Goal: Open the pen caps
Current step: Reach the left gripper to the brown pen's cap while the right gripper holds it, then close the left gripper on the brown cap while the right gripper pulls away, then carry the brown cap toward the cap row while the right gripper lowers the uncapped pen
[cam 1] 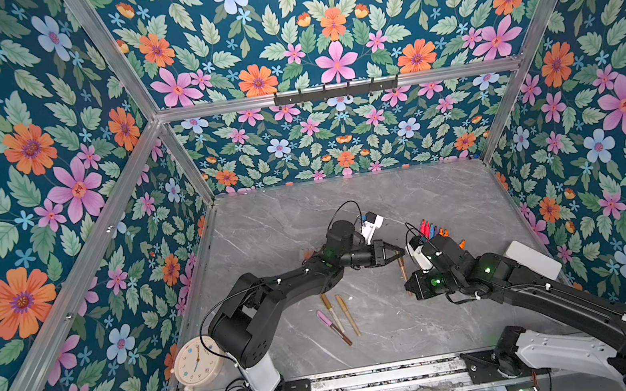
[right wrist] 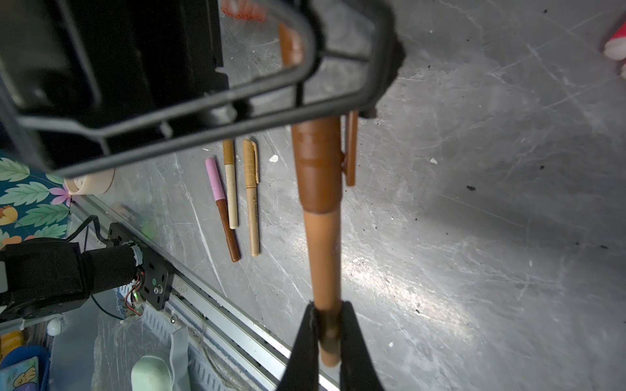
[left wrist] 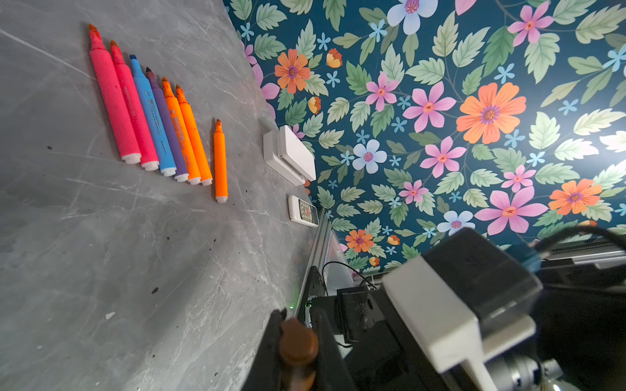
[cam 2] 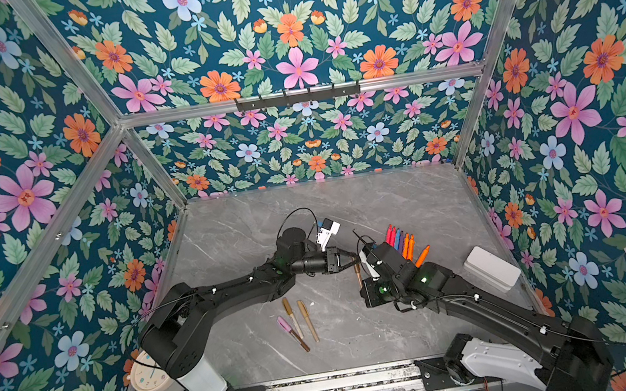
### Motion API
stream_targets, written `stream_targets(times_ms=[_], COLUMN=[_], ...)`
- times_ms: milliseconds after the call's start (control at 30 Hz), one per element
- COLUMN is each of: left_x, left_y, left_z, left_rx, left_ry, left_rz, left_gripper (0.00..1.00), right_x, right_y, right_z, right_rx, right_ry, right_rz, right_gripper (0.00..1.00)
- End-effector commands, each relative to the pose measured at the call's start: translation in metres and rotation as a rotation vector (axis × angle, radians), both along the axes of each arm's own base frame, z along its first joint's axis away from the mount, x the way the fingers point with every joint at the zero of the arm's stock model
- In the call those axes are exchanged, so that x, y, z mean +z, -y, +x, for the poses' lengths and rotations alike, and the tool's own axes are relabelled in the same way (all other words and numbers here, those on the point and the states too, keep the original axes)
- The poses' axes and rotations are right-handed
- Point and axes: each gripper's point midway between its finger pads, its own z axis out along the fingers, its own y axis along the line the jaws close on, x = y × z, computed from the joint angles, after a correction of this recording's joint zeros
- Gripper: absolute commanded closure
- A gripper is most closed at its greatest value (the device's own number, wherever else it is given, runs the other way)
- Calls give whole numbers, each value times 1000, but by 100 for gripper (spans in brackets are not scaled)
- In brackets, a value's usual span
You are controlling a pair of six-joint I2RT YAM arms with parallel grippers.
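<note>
Near frame centre, the left gripper (cam 1: 400, 254) clamps the brown plastic pen cap (right wrist: 316, 169); the right gripper (right wrist: 327, 315) pinches its slim orange-brown barrel (right wrist: 323, 257).

A robot lab test cell: aluminium frame (cam 1: 214, 108), floral-printed walls (cam 1: 25, 164), marble-look tabletop (cam 1: 388, 202), arms (cam 1: 283, 289) bolted to a rail (cam 1: 372, 377).

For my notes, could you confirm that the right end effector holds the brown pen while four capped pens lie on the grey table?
No: three capped pens, not four, lie on the grey marble table, as the right wrist view shows. The right end effector does hold the brown plastic pen.
</note>
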Motion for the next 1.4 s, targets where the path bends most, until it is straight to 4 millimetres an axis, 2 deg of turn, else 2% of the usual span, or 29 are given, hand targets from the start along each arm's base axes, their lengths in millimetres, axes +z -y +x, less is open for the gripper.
stream_targets(times_ms=[0, 67, 133, 200, 333, 400, 500, 600, 733, 867, 933, 1000, 1133, 1233, 1367], left_x=[9, 11, 14, 17, 24, 27, 31, 32, 39, 55, 61, 51, -24, -63, -101], left_y=[1, 1, 1, 1, -1, -6, -23, -46, -75, -97, -102, -106, -132, -147, -157], left_z=[-1, -1, -2, -3, -2, 4, 29, 62, 98, 121, 128, 136, 147, 139, 122], left_rx=[-15, -16, -19, -24, -22, -2, 74, 194, 326, 403, 414, 439, 492, 489, 466], left_ry=[21, 21, 16, 10, -12, -23, -33, -11, 34, 47, 56, 69, 58, 58, 98], left_rz=[-35, -44, -58, -75, -117, -139, -157, -113, -64, -95, -91, 3, 442, 627, 877], left_gripper=[100, 100, 100, 100, 100, 100, 100, 100, 100, 100, 100, 100, 100, 100, 100], right_x=[6, 6, 5, 4, -1, -5, -13, -23, -42, -57, -60, -62, -77, -92, -104], right_y=[-3, -4, -6, -7, -10, -10, -13, -16, -17, -21, -18, -11, 27, 55, 64], right_z=[6, 6, 7, 8, 5, 3, -5, -14, -26, -32, -32, -30, -23, -22, -25], right_rx=[-6, -5, -4, -3, 2, 10, 24, 24, 35, 40, 26, -8, -128, -215, -247], right_ry=[24, 25, 22, 20, 6, -6, -39, -74, -99, -131, -133, -126, -142, -165, -192], right_rz=[17, 25, 27, 33, 45, 53, 83, 124, 75, 65, 59, 31, -136, -261, -305], right_gripper=[83, 69, 68, 75, 100, 100, 100, 100, 100, 100, 100, 100, 100, 100, 100])
